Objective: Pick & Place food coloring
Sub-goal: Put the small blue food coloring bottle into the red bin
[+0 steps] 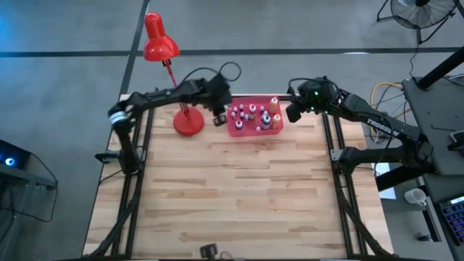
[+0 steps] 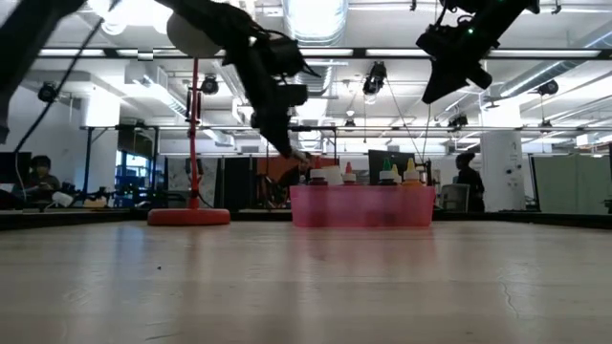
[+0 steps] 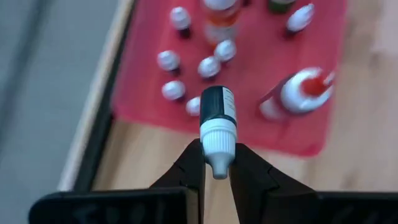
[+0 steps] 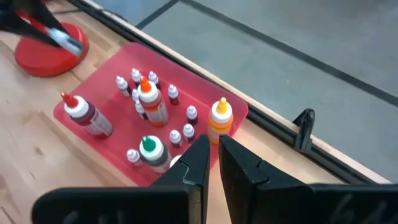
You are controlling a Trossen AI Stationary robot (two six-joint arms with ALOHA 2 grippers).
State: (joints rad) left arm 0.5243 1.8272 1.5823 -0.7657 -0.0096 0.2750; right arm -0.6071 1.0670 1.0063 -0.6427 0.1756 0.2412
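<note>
The left pincer (image 3: 217, 163) grasps a small dark bottle (image 3: 217, 118) by its white cap, just above the left edge of the pink tray (image 1: 254, 133) at the surface's far side. The right pincer (image 4: 213, 163) hangs clenched, empty, by the tray's right end.

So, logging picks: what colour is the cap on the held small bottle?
White cap, left wrist view.

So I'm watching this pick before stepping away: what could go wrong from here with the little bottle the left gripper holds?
The left gripper pinches the small dark bottle only at its white cap, so it might slip or swing. It hangs by the pink tray's edge above crowded small bottles, and could knock them. The shut right gripper hovers at the tray's other end, so the arms may crowd.
</note>
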